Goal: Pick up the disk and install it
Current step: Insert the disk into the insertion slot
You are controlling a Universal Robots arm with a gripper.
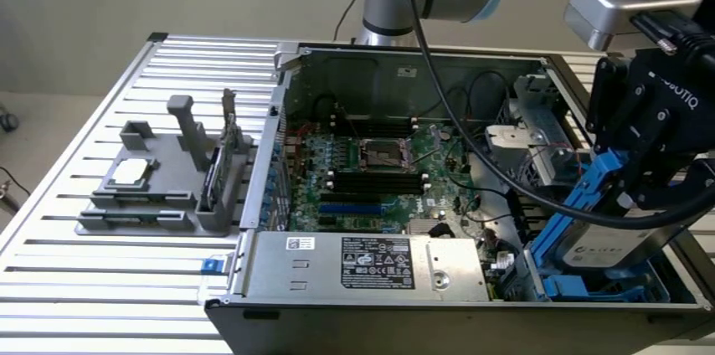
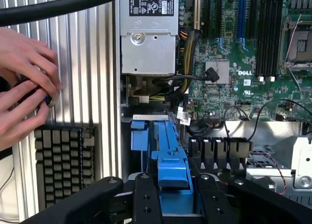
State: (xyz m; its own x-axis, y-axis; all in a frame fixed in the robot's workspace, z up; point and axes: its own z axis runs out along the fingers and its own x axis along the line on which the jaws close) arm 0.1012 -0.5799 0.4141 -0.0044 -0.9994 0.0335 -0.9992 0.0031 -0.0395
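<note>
Gripper (image 1: 629, 194) clamps disk (image 1: 601, 248): flat silver drive w/ blue plastic carrier, tilted, at 4 o'clock corner of metal case (image 1: 357, 79).

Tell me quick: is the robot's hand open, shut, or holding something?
The hand: closed, holding the disk by its blue carrier.

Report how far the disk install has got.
Done: the disk is picked up; the gripper has its fingers shut on the blue frame. In hand: the disk hangs tilted at the exterior view's right end of the open computer case, lower end down inside. Left: it is not yet seated flat in the case.
</note>
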